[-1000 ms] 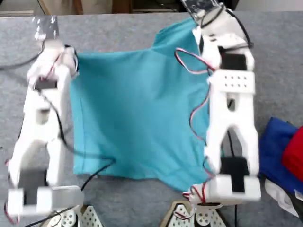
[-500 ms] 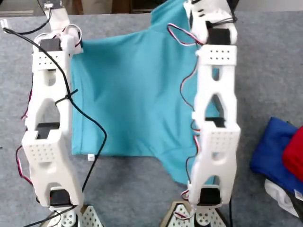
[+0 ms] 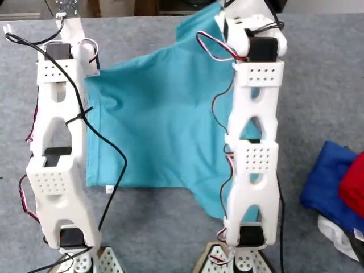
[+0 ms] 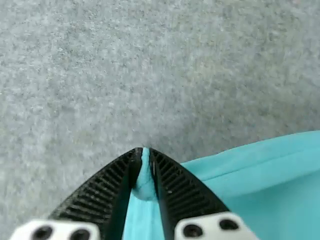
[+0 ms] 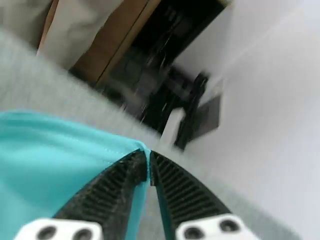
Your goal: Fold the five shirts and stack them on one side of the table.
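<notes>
The left hand [image 4: 144,150], upper left of the high view, is pinched on one far corner of the teal shirt [image 3: 159,125], which lies spread mid-frame on the counter [image 3: 318,85]. The right hand [image 5: 149,154] nips the other far corner. The cloth is light and limp and will likely sag between grips, so hemmed corners hold best.

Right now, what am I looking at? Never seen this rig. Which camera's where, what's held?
Two robot arms, left arm and right arm, stand at a grey table. The wide picture is from a fixed camera looking down. The other two are from a camera on each wrist, looking along its pincer. A teal shirt is spread between the arms. The left pincer is shut on one corner, the right pincer on an edge at the far side. A heap of cloth, blue, red and white, sits at the table's edge.
</notes>
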You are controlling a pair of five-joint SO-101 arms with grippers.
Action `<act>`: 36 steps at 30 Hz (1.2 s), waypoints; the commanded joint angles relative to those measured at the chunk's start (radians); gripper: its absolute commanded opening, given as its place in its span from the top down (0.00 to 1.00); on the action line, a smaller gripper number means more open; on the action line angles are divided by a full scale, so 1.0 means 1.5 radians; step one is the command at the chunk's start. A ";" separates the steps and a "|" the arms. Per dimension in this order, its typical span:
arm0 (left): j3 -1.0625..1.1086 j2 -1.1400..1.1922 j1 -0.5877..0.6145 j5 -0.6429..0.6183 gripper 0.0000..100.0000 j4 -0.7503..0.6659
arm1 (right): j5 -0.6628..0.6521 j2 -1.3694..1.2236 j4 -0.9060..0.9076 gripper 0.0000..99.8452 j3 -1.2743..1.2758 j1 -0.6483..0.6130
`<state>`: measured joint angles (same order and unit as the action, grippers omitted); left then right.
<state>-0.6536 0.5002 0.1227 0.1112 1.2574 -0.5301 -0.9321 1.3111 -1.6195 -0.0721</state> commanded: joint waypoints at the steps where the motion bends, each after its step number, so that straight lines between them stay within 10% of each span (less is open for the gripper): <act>1: 0.015 -0.071 -0.028 0.001 0.98 0.037 | -0.010 0.054 0.096 0.99 -0.032 0.023; 18: 0.838 -0.580 -0.050 0.024 0.98 -0.288 | -0.005 0.236 0.318 1.00 -0.025 0.029; 36: 1.019 -0.618 -0.025 0.066 0.98 -0.347 | -0.034 0.599 0.314 1.00 0.511 0.051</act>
<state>0.8684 -0.4081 0.0660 0.2002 0.7541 -0.5715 -0.1680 1.7729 -1.0073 -0.0215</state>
